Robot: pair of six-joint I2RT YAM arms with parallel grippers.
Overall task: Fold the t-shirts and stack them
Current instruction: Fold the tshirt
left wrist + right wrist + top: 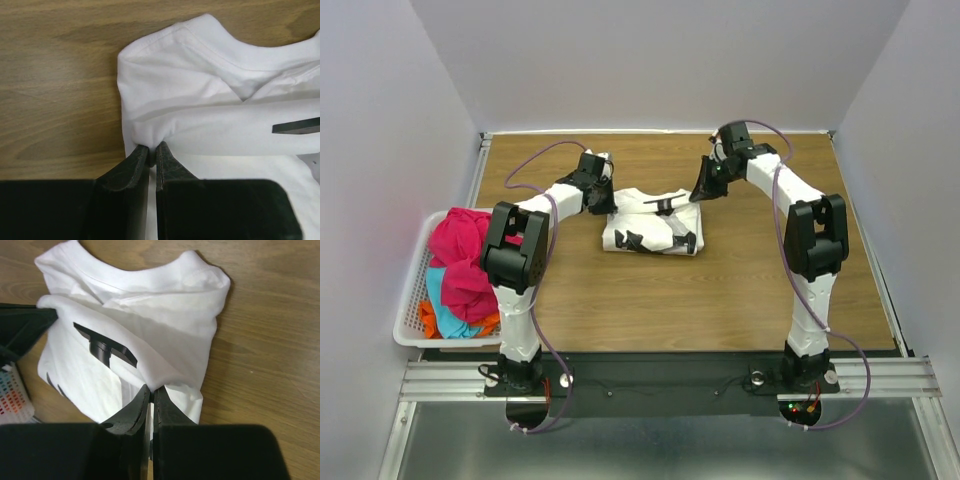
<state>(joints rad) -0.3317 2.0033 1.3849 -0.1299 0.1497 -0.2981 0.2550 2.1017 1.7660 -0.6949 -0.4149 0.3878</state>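
A white t-shirt (653, 229) with small black marks lies partly folded in the middle of the wooden table. My left gripper (605, 205) is shut on the shirt's left edge; the left wrist view shows its fingertips (145, 151) pinching a fold of the white t-shirt (210, 90). My right gripper (698, 197) is shut on the right edge; the right wrist view shows its fingertips (162, 396) pinching the white t-shirt (150, 315). A strip of cloth is lifted between the two grippers. Magenta-pink (460, 255), cyan (445, 305) and orange (428, 322) t-shirts lie in the basket.
A white plastic lattice basket (412, 290) sits at the table's left edge, beside the left arm. Grey walls close the table on the left, back and right. A metal rail runs along the near edge, at the arm bases.
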